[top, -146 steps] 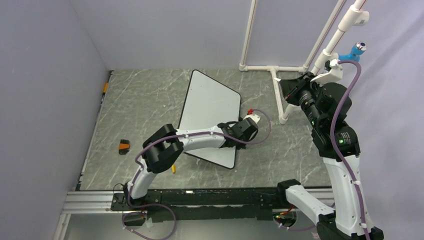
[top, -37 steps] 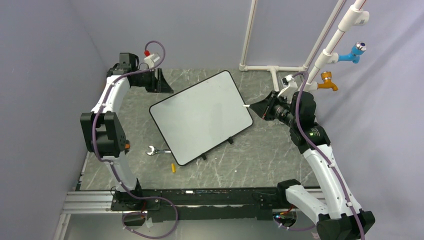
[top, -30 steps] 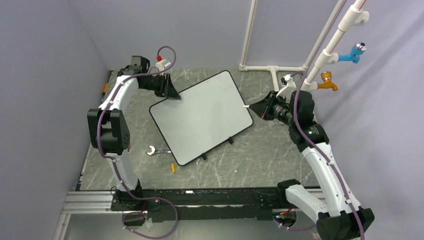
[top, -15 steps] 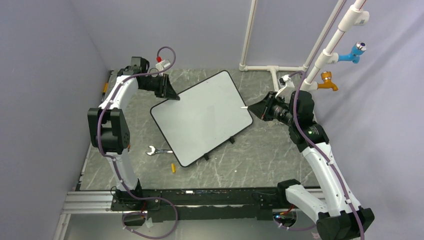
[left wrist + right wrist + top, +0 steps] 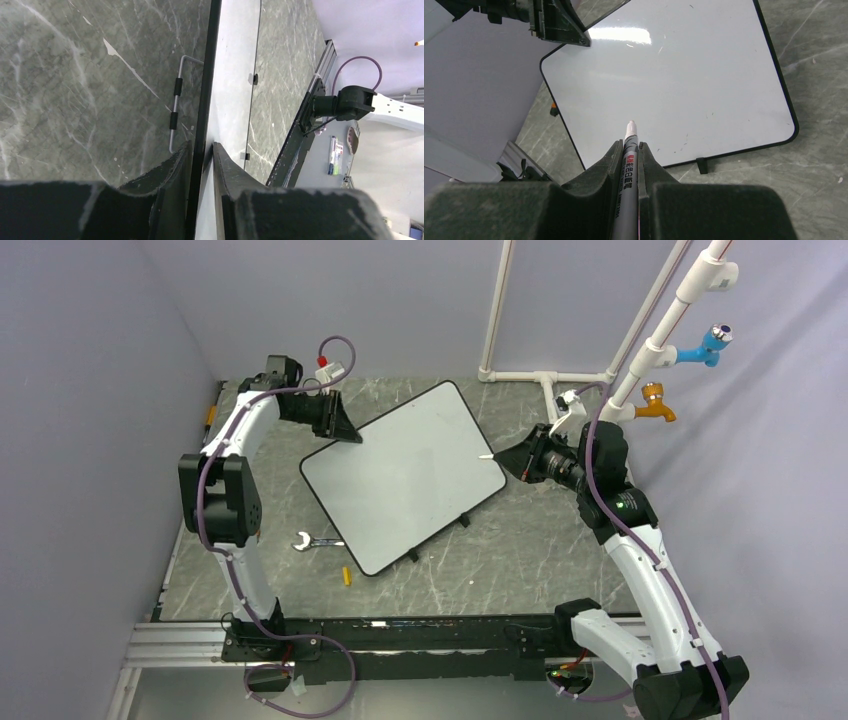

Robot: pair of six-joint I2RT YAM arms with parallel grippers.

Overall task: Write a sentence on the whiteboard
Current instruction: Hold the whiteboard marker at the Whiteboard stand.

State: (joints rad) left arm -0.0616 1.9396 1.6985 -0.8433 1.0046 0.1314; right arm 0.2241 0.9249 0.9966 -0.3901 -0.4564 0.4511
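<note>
1. Two arms flank the whiteboard [image 5: 405,475], which lies skewed on the table [image 5: 520,560] with one corner towards the back wall.
2. Left gripper [image 5: 201,146] is at the whiteboard's far-left edge, its fingers clenched on the black rim, one on each face (the wrist view shows it edge-on).
3. Right gripper [image 5: 630,145] is beside the whiteboard's right corner, grasping a marker [image 5: 628,175] tightly.
4. The marker's tip reaches over the white face just inside that corner; whether it touches cannot be told.
5. A wrench [image 5: 312,541] lies just off the whiteboard's near-left edge.
6. Two black feet [image 5: 462,521] stick out from its near-right edge.
</note>
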